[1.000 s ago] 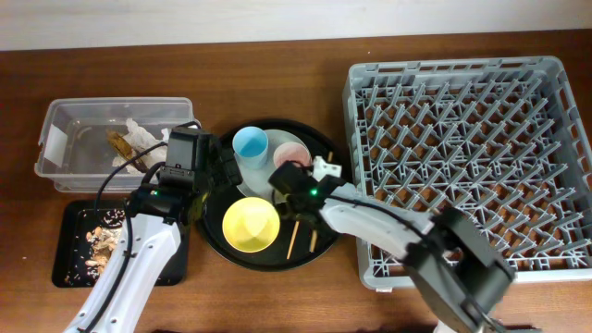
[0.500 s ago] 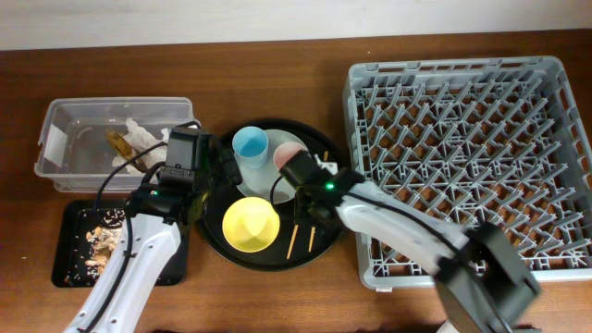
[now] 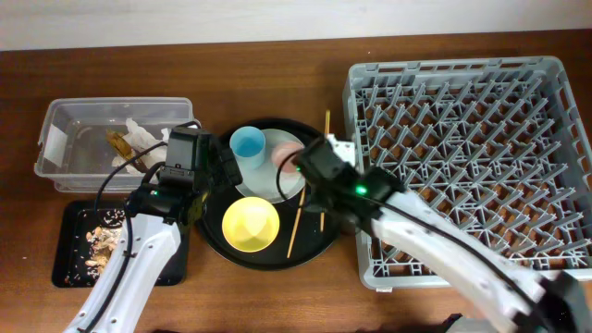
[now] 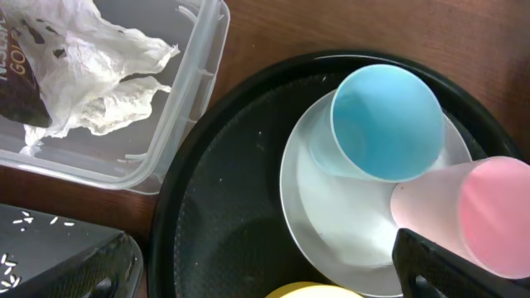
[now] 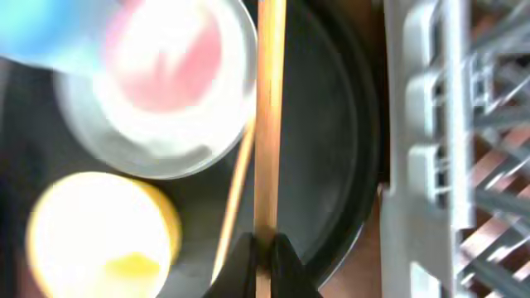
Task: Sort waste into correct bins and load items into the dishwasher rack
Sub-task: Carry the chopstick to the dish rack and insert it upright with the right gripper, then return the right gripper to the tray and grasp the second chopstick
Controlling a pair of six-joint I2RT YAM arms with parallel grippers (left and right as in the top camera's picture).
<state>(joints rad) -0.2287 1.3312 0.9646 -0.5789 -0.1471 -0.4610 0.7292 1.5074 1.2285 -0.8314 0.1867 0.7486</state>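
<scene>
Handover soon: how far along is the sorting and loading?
Waste looks sorted: napkin and wrapper in the clear tub, scraps in the black tray. The right claw grips one chopstick. Remaining: second chopstick, blue cup, pink cup, yellow bowl and plate on the round tray; the rack is empty.

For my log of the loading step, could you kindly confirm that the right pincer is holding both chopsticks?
Not quite. The right pincer is holding only one chopstick. The other chopstick lies loose on the round black tray beside it. The right wrist view shows this, with a single stick clamped between the fingers.
</scene>
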